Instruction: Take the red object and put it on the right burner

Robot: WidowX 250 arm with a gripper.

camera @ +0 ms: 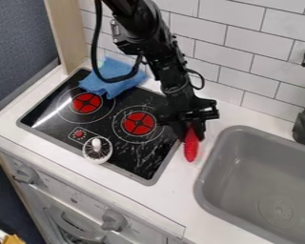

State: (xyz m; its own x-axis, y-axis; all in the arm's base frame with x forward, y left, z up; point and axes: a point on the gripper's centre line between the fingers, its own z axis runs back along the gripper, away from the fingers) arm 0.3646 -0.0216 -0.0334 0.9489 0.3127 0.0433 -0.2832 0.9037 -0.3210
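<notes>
I am pinching the upper end of the red object [190,147] in my gripper [190,129], its two fingers standing close on either side of it, while its rounded lower end is pointing toward the front of the counter [8,121]. I am holding it over the strip between the black cooktop [139,161] and the grey sink [209,190]; whether it is touching the surface, I cannot tell. My arm is coming down from the top edge, in front of the white tiled wall [247,33], with a black cable looping beside it. The right burner [138,123], a red disc inside thin white rings, is lying near my gripper on the cooktop, and the red object is staying clear of it. The left burner [86,103] is sitting farther off, and a blue cloth [120,81] is lying crumpled over the cooktop's back edge. Near the front edge, a round lid with a white knob [97,148] is resting just beside the small red control mark [79,134]. A dark faucet [304,126] is standing behind the sink, and two grey dials [114,220] are jutting from the panel under the counter.
</notes>
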